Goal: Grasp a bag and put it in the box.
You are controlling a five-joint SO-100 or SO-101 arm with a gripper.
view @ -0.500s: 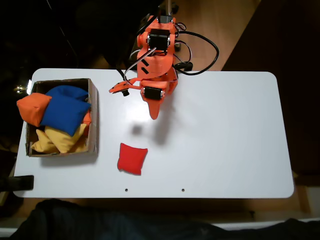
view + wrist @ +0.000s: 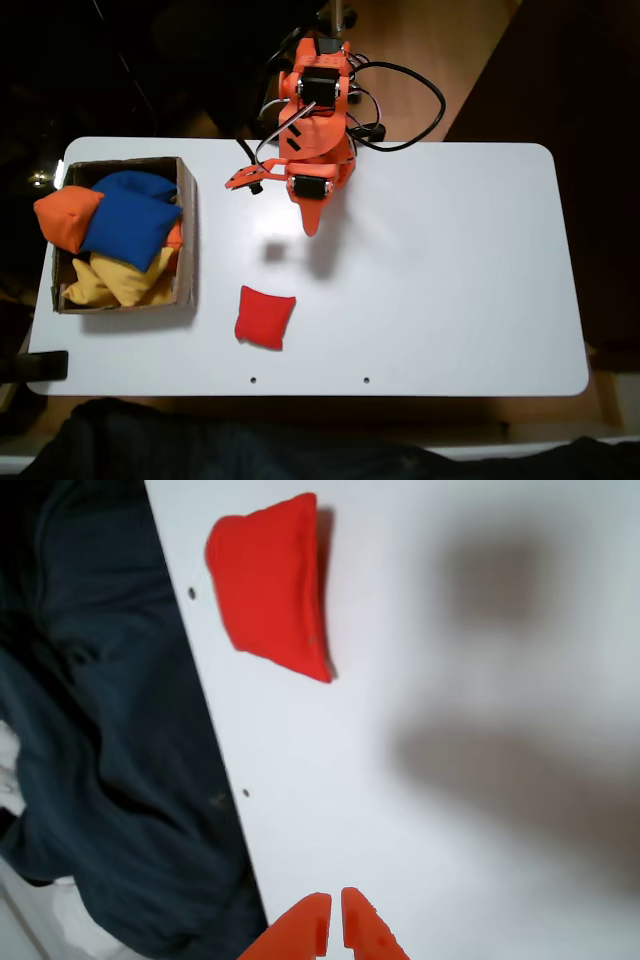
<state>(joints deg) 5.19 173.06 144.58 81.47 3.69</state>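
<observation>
The red bag (image 2: 265, 317) lies flat on the white table (image 2: 450, 280) near its front edge. It also appears at the top of the wrist view as a red bag (image 2: 270, 595) beside the table's edge. The brown cardboard box (image 2: 187, 235) stands at the table's left end, left of the bag. My orange gripper (image 2: 310, 228) hangs over the table's back middle, well behind the bag and apart from it. In the wrist view the gripper (image 2: 336, 927) has its two tips nearly touching, with nothing between them.
Blue (image 2: 130, 220), orange (image 2: 68, 218) and yellow (image 2: 115, 282) beanbags fill the box. A black cable (image 2: 420, 110) loops to the right of the arm. Dark fabric (image 2: 250, 445) lies along the table's front edge, and dark fabric (image 2: 110, 780) shows beyond that edge in the wrist view.
The arm has shifted slightly to the right and its cable loop moved a little. The bag and box have not moved.
</observation>
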